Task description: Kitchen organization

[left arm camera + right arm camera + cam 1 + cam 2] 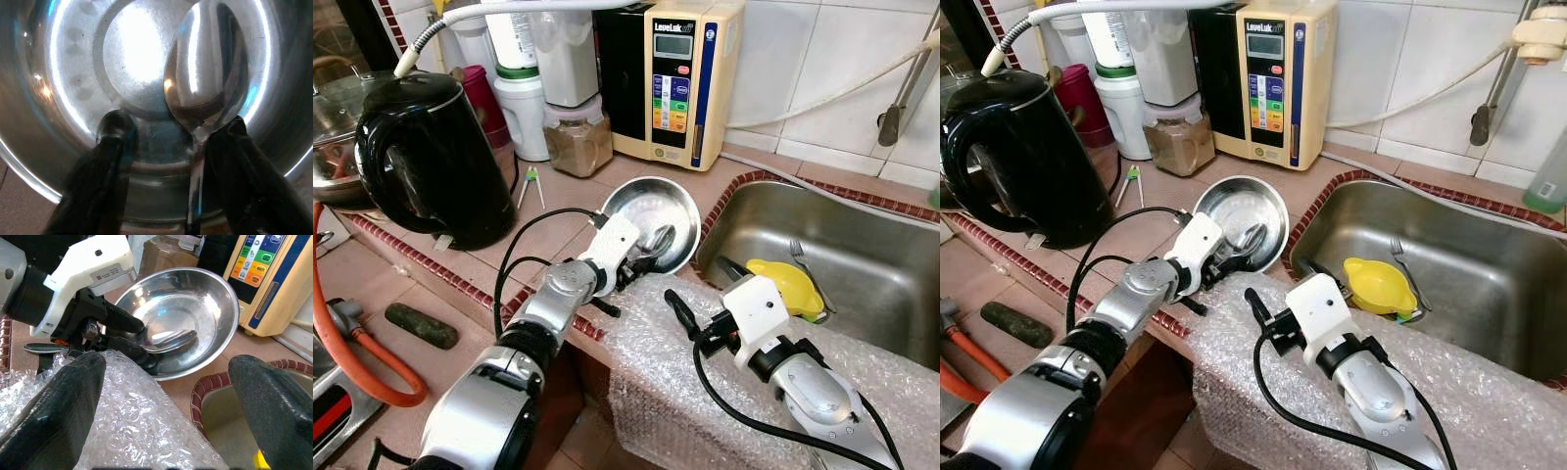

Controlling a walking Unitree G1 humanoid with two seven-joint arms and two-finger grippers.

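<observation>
A round steel bowl [651, 220] stands on the tiled counter next to the sink. A steel spoon [208, 73] lies inside it. My left gripper [641, 264] reaches over the bowl's near rim, open. In the left wrist view the spoon's handle runs along the inside of one black finger [239, 161], and the other finger [110, 147] stands well apart from it. My right gripper [705, 294] hovers over the bubble wrap [675, 362] on the counter's front edge, just right of the bowl. It is wide open and holds nothing.
A black kettle [431, 157] stands to the left, and a jar of brown powder [578, 142] and a cream water machine [680, 78] stand behind the bowl. The steel sink [871, 294] on the right holds a yellow juicer [788, 284] and a fork [800, 252]. An orange hose [352, 362] lies low on the left.
</observation>
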